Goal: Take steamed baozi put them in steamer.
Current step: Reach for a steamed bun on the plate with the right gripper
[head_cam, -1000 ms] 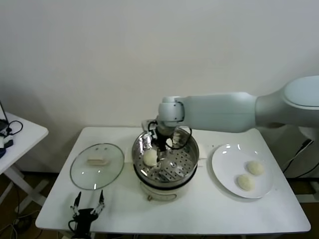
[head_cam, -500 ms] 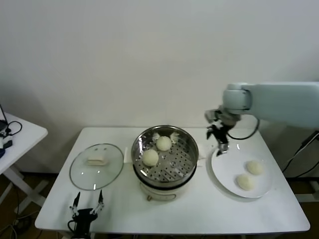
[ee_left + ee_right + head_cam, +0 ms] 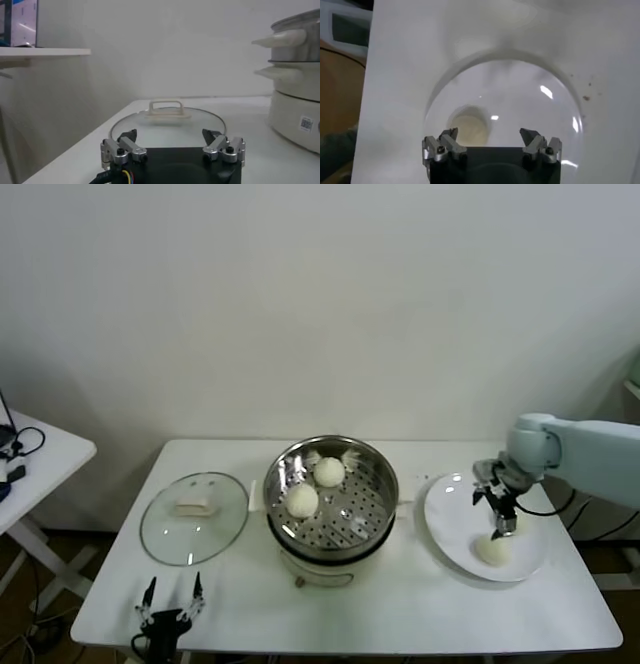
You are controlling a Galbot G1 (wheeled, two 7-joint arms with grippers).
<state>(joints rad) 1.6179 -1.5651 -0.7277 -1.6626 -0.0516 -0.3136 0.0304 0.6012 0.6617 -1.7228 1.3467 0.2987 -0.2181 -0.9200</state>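
Note:
The steamer (image 3: 332,514) stands mid-table with two steamed baozi in its perforated tray, one toward the back (image 3: 329,471) and one at the left (image 3: 302,500). A white plate (image 3: 440,506) to its right holds two baozi (image 3: 491,550). My right gripper (image 3: 500,527) hangs open just above that plate, behind the front bun. In the right wrist view the open gripper (image 3: 490,134) holds nothing, and a baozi (image 3: 469,127) lies on the plate (image 3: 520,97) beneath, close to one finger. My left gripper (image 3: 168,609) is parked open at the table's front left edge.
A glass lid (image 3: 194,517) with a cream knob (image 3: 196,507) lies flat left of the steamer, just beyond the left gripper (image 3: 169,133); the lid (image 3: 167,122) and the steamer's side (image 3: 295,75) show in the left wrist view. A small side table (image 3: 40,454) stands far left.
My right gripper left a second baozi in the steamer, then swung right and came down over the white plate. The left arm stayed parked.

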